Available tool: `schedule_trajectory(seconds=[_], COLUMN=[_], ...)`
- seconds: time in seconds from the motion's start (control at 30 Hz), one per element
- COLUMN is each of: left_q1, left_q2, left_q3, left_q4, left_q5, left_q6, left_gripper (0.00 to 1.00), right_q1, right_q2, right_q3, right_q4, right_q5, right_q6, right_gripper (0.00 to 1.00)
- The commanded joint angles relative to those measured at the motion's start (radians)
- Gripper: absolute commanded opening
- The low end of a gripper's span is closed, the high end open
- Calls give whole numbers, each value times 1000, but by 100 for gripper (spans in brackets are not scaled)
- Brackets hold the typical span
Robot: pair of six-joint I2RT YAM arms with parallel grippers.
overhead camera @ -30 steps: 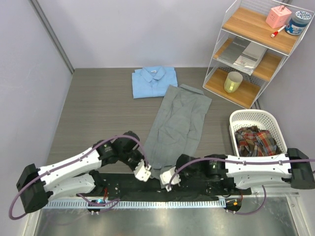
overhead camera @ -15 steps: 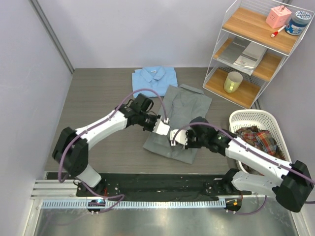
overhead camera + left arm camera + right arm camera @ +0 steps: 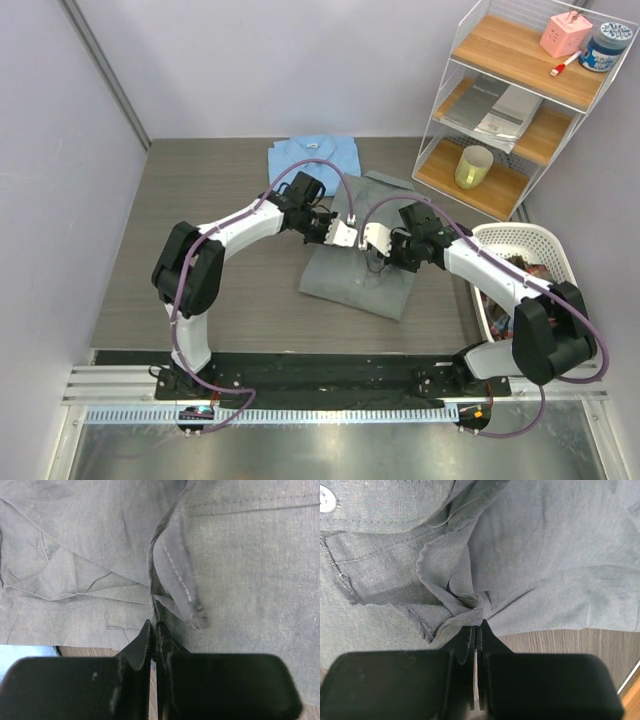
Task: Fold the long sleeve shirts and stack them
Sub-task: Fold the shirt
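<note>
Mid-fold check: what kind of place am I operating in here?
Probably a lab test cell staged for laundry, not a home: bare partition walls, a metal rail at the near edge of the table, and a laundry basket beside a wire shelf.

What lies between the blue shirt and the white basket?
The grey shirt, pinched by the left gripper and the right gripper, as the top view shows.
</note>
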Motion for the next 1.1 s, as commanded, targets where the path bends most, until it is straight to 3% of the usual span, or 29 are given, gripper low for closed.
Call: schedule_trajectory(seconds=[0.0, 0.2, 0.27, 0.3, 0.33, 0.37, 0.43, 0.5, 0.57, 0.6, 0.67, 0.7, 0.87, 1.07], left_q1=[11, 14, 23, 30, 48, 59, 98, 131, 137, 134, 129, 114, 59, -9], left_q2=[27, 85, 104, 111, 122, 127, 131, 135, 171, 191, 263, 295, 476, 539], left_q3=[46, 84, 136, 154, 180, 226, 282, 352, 459, 496, 573, 649, 872, 810], left_q4=[52, 137, 138, 132, 111, 83, -15, -50, -119, -154, -211, -224, -401, -405], left_q5=[-6, -88, -129, -138, -142, -125, -90, -36, 1, 21, 42, 36, 7, -106], left_q6=[-2, -163, -271, -315, -345, -371, -427, -503, -517, -508, -530, -542, -557, -585], left_gripper=[0, 4, 15, 19, 25, 36, 41, 54, 57, 57, 57, 57, 50, 48], right_q1=[-31, -53, -58, -60, -64, -76, -99, -121, -133, -135, -139, -142, -188, -198], right_q2=[34, 49, 55, 57, 51, 48, 34, -3, -46, -58, -75, -86, -71, -20], right_q3=[51, 34, 37, 44, 51, 74, 100, 125, 145, 149, 165, 166, 211, 281], right_q4=[16, 18, 15, 7, 3, -8, -68, -118, -140, -145, -148, -145, -143, -146], right_q5=[-24, 15, 38, 44, 47, 42, 22, 1, -20, -25, -27, -19, -2, 25], right_q6=[-20, -28, -8, 0, 11, 40, 61, 107, 139, 179, 218, 250, 353, 458], right_gripper=[1, 12, 22, 39, 44, 47, 55, 62, 71, 79, 80, 85, 90, 96])
